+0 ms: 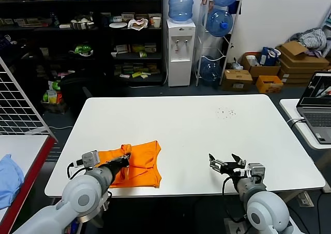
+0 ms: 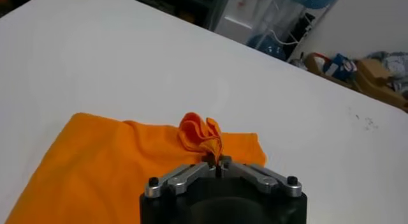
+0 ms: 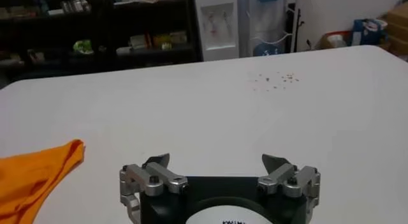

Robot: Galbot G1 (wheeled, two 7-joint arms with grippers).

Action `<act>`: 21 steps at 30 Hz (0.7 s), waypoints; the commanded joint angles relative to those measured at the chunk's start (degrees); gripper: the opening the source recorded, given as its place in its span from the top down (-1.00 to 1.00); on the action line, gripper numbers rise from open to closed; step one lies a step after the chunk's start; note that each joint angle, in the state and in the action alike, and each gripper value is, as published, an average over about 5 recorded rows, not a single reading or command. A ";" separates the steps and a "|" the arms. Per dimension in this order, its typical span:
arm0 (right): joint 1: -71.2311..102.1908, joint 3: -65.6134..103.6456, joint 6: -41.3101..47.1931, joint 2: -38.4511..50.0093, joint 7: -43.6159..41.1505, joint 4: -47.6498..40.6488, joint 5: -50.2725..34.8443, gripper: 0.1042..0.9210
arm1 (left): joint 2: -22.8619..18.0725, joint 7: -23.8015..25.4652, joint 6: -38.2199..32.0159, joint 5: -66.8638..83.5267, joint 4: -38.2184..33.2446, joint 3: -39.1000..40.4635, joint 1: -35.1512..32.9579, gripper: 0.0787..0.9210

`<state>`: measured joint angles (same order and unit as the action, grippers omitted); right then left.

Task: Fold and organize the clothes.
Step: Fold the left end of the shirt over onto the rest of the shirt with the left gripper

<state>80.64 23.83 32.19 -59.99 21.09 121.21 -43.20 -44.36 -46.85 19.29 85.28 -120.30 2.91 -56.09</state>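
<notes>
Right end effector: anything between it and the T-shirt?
Nothing; bare white table separates the open right end effector from the orange T-shirt, per the head view.

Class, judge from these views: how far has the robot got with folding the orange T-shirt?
Done: the T-shirt lies partly folded near the table's front edge. In hand: the left gripper is shut on a bunched pinch of its fabric. Left: finishing and tidying; the right gripper waits open and empty.

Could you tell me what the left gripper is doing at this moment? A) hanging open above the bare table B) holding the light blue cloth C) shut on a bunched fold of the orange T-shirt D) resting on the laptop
C: the left gripper is shut on a pinched-up fold of the orange T-shirt, which lies on the white table.
</notes>
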 commanded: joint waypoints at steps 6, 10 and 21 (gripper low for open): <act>0.09 0.26 0.00 -0.03 0.04 -0.34 0.18 -1.00 | -5.59 -3.20 -0.32 1.26 2.68 7.75 8.55 0.94; 0.26 0.57 0.00 -0.01 0.12 -0.27 0.13 -1.00 | -6.53 -3.49 -0.41 1.09 3.39 9.34 9.45 0.94; 0.13 0.62 -0.08 -0.14 0.04 -0.72 0.09 -1.00 | -6.15 -2.52 0.18 1.15 4.48 8.97 9.87 0.68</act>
<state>80.81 24.45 32.15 -60.13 21.14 120.55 -43.15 -50.02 -49.34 19.30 86.31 -116.33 10.73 -47.36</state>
